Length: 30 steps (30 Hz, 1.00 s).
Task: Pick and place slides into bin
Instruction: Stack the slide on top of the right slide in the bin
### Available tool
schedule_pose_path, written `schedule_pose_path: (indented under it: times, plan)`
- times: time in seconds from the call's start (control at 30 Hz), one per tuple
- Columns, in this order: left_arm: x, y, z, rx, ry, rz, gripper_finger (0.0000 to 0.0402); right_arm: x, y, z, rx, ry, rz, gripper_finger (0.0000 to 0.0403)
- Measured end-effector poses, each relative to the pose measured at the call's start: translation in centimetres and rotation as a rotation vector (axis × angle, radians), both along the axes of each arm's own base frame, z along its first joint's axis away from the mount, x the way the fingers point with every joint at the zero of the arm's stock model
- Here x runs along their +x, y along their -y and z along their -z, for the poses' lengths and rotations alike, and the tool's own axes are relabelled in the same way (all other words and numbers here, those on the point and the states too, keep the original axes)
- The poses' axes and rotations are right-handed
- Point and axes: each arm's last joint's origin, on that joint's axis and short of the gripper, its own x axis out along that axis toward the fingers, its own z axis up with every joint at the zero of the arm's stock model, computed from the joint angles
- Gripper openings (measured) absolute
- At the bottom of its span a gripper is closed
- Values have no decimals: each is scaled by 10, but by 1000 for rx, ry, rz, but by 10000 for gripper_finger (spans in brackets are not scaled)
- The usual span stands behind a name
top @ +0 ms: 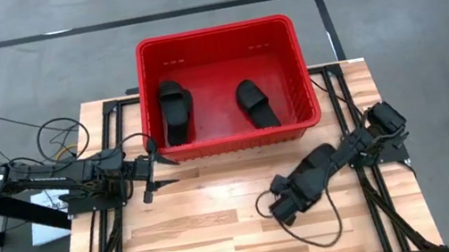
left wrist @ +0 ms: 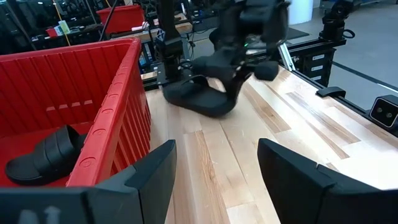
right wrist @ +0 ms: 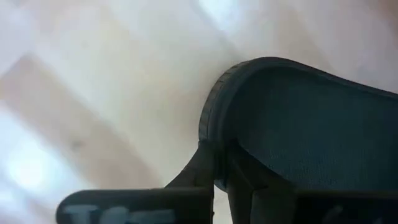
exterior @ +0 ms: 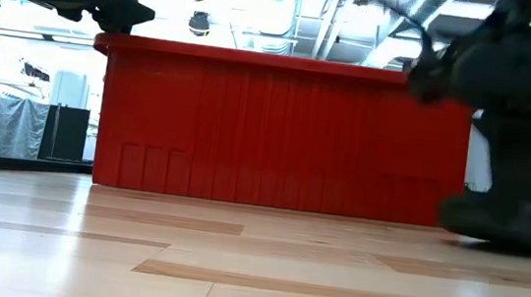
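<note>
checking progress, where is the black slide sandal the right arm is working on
In the high view the matte black slide sandal is held just over the wooden table, right of centre, in front of the red plastic bin, by the right gripper.

Slides in the bin: two, left slide (top: pixel 175 110) and right slide (top: pixel 256 103), upper centre of the high view
Slides just over the bench: one (left wrist: pixel 199 98), held by the right arm, lower right of the high view
Bins: one bin (top: pixel 147 61)
Arms: two
</note>
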Motion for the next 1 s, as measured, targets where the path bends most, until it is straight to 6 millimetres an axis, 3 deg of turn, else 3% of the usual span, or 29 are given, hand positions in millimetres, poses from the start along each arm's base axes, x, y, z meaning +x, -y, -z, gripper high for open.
schedule_pose_path:
  times: [0.47,1.0]
  plan:
    - [0,0,0,0,0,0,219,-12,-50,-68,-126,76,-115,2]
    - [0,0,0,0,0,0,219,-6,-88,-176,-129,466,-454,1]
